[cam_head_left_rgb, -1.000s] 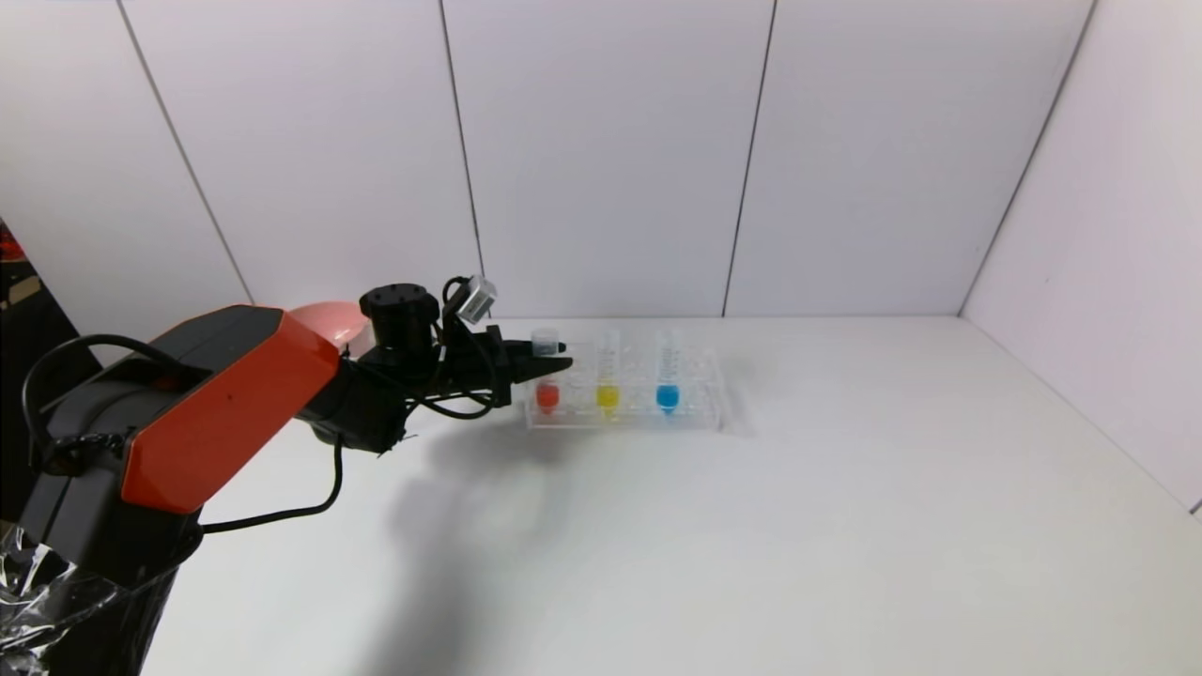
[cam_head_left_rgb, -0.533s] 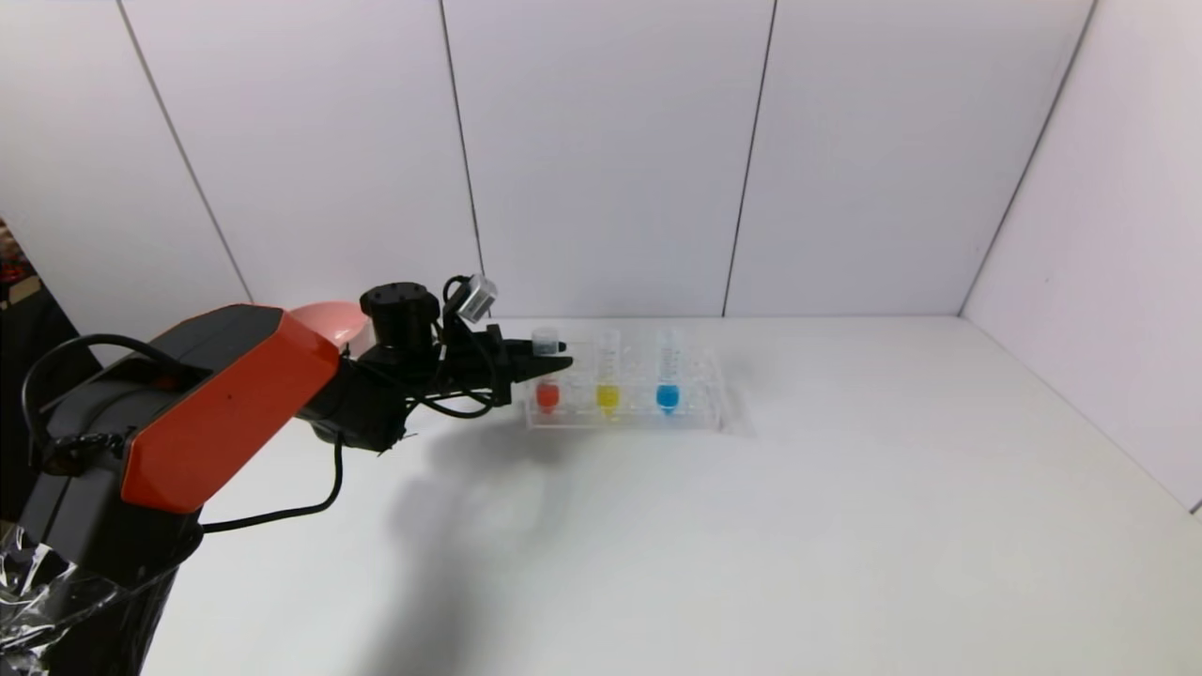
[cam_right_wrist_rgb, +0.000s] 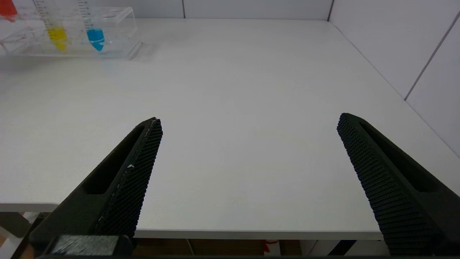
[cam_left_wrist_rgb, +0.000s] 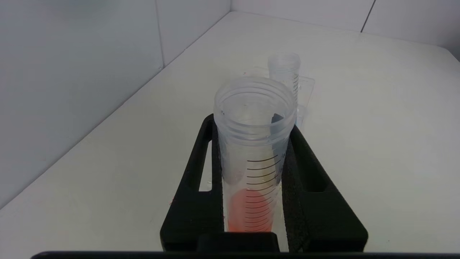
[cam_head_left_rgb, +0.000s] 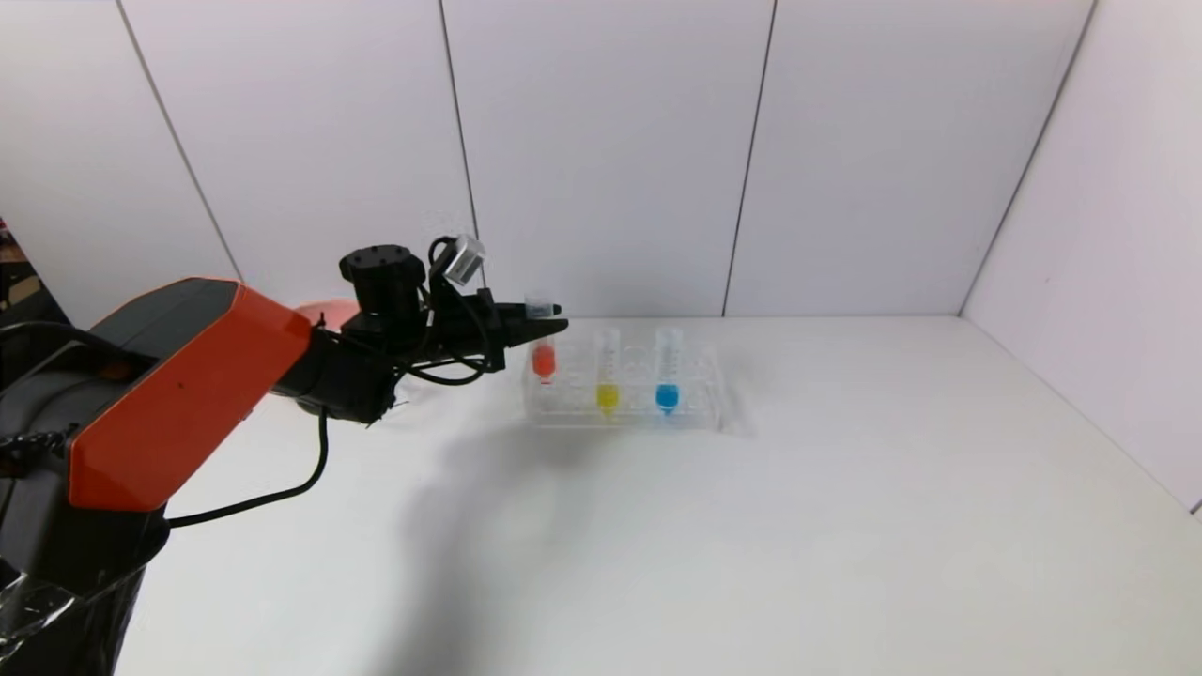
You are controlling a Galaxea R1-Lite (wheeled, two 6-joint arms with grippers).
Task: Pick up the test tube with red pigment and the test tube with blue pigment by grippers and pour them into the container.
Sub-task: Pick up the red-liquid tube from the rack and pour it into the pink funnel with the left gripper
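One red-pigment tube (cam_head_left_rgb: 543, 355) — upright in left hand (cam_head_left_rgb: 543, 324), above rack (cam_head_left_rgb: 624, 406).

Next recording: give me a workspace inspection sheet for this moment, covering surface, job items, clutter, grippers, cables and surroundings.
Surface: white table, no spills seen.
Job items: red tube upright, lifted above its slot in the clear rack; blue tube seated in the rack; beaker not seen.
Clutter: yellow tube in the rack; pink bowl mostly hidden behind the left arm.
Grippers: left gripper shut on the red tube below its rim; right gripper open, above the table's near edge, holding nothing.
Cables: black cable loops under the left arm, clear of the rack.
Surroundings: white wall panels behind and to the right.
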